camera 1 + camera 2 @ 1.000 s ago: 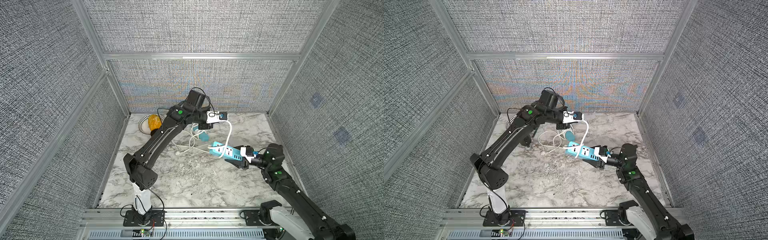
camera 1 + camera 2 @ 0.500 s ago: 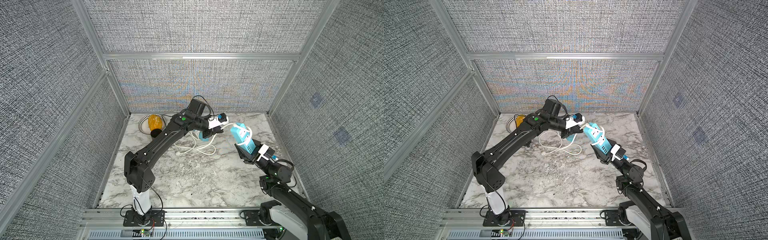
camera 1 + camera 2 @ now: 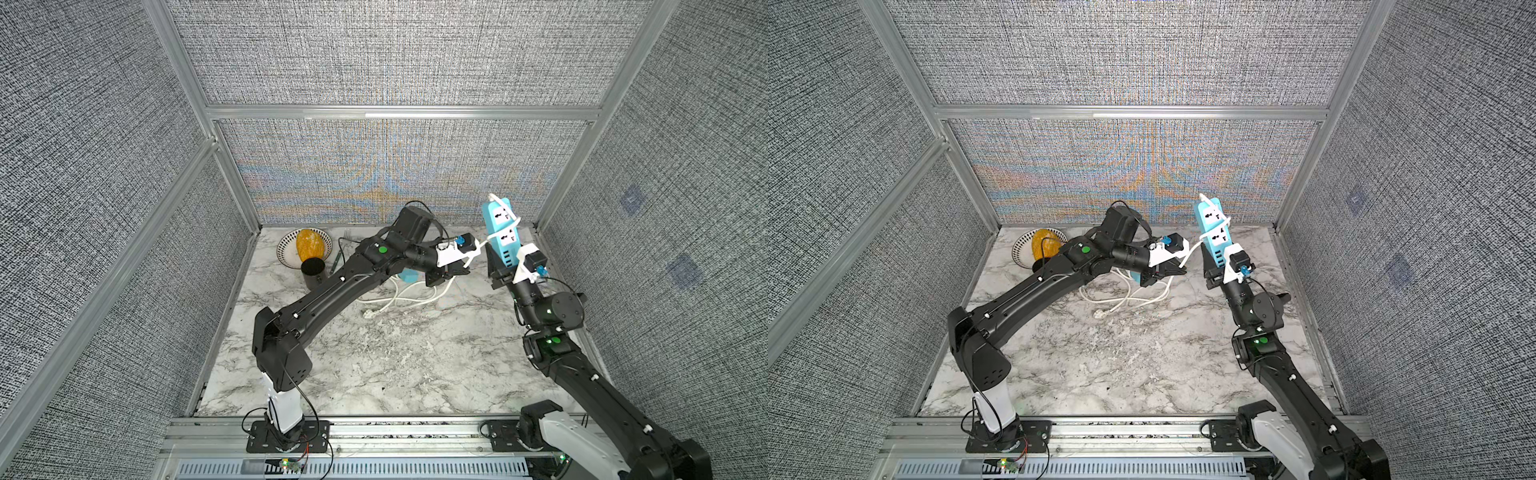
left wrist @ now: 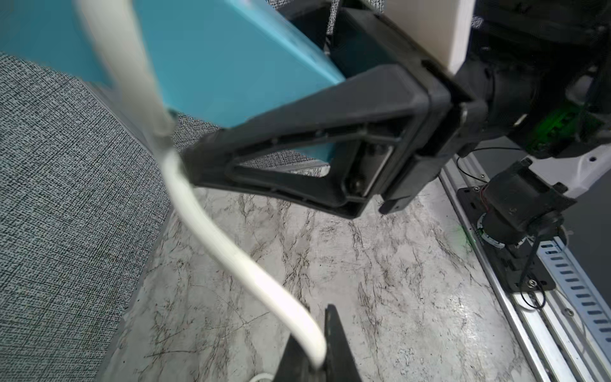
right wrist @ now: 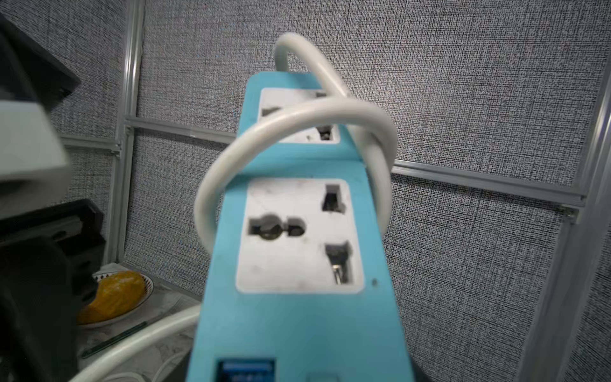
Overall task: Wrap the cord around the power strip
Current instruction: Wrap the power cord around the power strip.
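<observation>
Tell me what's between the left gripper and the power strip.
A stretch of white cord, pinched in the left gripper and running to the loop around the power strip; clearest in the left wrist view, also in both top views.

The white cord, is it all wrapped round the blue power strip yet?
Not yet. Done: one loop of the cord sits around the power strip near its top. In hand: the right pincer holds the strip up on end, and the left pincer is shut on the cord beside it. Left: much of the cord, with its plug, lies loose on the table.
</observation>
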{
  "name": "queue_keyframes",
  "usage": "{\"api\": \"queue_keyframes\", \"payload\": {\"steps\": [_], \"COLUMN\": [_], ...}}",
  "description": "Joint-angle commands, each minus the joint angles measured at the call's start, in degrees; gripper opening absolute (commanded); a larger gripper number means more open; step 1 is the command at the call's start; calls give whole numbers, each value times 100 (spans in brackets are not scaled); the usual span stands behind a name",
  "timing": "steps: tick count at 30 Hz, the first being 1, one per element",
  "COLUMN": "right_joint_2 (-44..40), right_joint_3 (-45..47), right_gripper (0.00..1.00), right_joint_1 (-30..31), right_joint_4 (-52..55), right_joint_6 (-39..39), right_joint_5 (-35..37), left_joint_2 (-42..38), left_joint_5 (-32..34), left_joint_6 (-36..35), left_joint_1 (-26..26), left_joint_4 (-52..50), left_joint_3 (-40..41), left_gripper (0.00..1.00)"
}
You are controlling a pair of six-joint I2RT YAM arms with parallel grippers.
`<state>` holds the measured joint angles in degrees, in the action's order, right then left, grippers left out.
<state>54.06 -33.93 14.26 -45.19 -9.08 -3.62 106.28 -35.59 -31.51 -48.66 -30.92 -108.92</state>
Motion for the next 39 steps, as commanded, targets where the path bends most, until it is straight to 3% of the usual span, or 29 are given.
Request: {"api": "queue_keyframes", "payload": {"steps": [1, 5, 7, 10, 14, 17, 22, 28, 33, 37, 39], "right_joint_2": [146, 127, 69, 142, 240, 255, 226, 14, -100, -181, -186], "right_joint_3": [-300, -466, -564, -909, -1150, -1365, -1407, -1455, -1469, -1401, -1415], "right_gripper": [0, 0, 0, 0, 0, 0, 0, 0, 0, 0, 0], "right_joint_1": [-32, -30, -65, -98, -99, -90, -36, -37, -31, -48, -120], "right_joint_4": [808, 1084, 953, 1045, 978, 881, 888, 1055, 1134, 1040, 1085], "right_joint_6": [-742, -1173, -1235, -1117, -777, -542, -388, -378, -266, -200, -170], "right_joint_5": [1629, 2044, 2153, 2242, 2249, 2080, 2019, 1997, 1898, 2012, 2129], "left_joint_2": [36, -174, -234, -191, 28, 244, 524, 984, 1065, 1243, 1212], "left_joint_5": [9, -58, -417, -828, -902, -848, -592, -197, 42, -169, -207], "left_joint_6": [-175, 9, 309, 734, 1027, 1090, 1450, 1293, 1412, 1454, 1462], "left_joint_1": [-99, -99, -99, -117, -135, -148, -161, -160, -156, -159, -154], "left_joint_4": [-1076, -676, -154, 535, 1009, 1262, 2515, 2563, 3221, 3281, 3238], "left_joint_3": [-155, 270, 738, 1275, 1676, 1920, 2454, 2543, 2814, 2743, 2839], "left_gripper": [3, 7, 8, 10, 11, 13, 18, 23, 26, 21, 10]}}
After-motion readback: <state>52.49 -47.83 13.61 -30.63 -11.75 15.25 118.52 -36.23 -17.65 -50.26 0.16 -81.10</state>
